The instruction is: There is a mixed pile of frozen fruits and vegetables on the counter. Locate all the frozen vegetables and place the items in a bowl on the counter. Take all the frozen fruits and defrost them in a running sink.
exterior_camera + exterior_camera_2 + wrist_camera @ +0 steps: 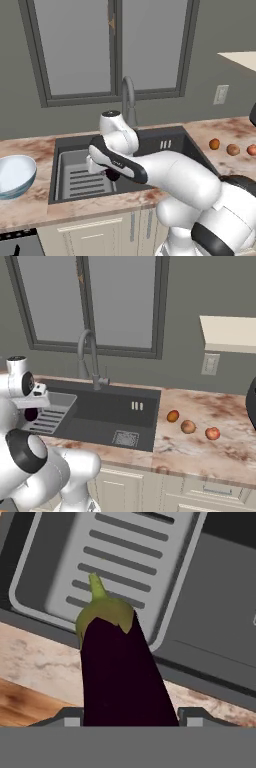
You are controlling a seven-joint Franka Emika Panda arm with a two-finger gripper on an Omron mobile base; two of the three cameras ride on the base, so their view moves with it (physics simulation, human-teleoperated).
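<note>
Marbled surface, widest of all, running left to right. Set into it, dark sink with ribbed tray at its left and faucet at the far rim. Left of sink, pale bowl on the surface. Above the tray, gripper clamped on a dark purple eggplant, green cap forward. Right of sink, in a row on the surface: orange ball, brown oval, reddish ball.
</note>
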